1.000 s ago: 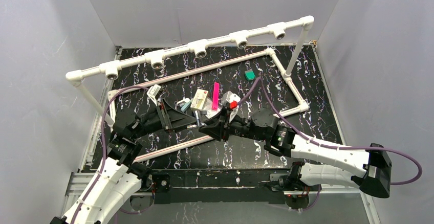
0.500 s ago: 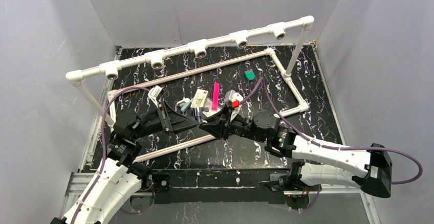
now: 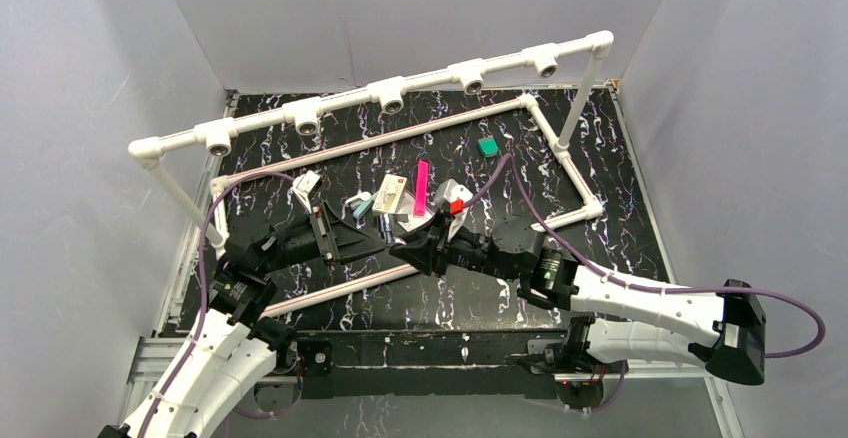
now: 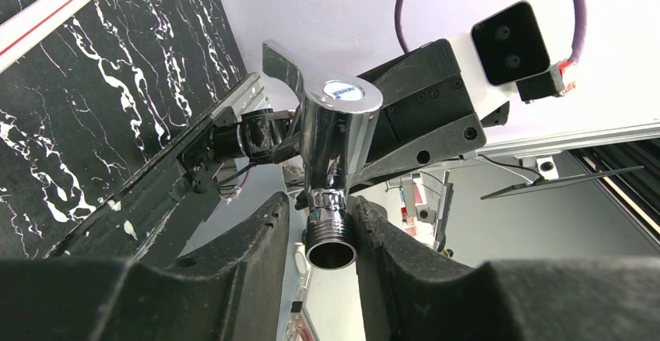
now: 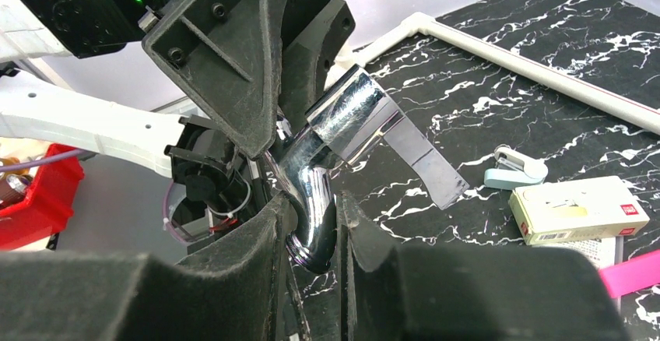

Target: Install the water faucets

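A chrome water faucet (image 3: 386,228) hangs above the middle of the mat, between my two grippers. My right gripper (image 5: 315,201) is shut on its curved spout (image 5: 311,216), and the flat lever handle (image 5: 424,162) sticks out to the right. My left gripper (image 4: 321,205) faces it from the left with its fingers either side of the threaded inlet (image 4: 330,236). The right finger (image 4: 373,232) touches the thread; a thin gap shows at the left finger (image 4: 265,232). From above, the left gripper (image 3: 376,239) and right gripper (image 3: 402,248) nearly meet.
A raised white pipe rail with several open tee sockets (image 3: 390,93) spans the back, on a white pipe frame (image 3: 560,163) lying on the black marbled mat. Behind the grippers lie a small box (image 3: 390,196), a pink strip (image 3: 421,188) and a green square piece (image 3: 488,146).
The left gripper's jaws have narrowed around the faucet's threaded end. Both arms have stayed almost in place, and the right gripper still holds the faucet.
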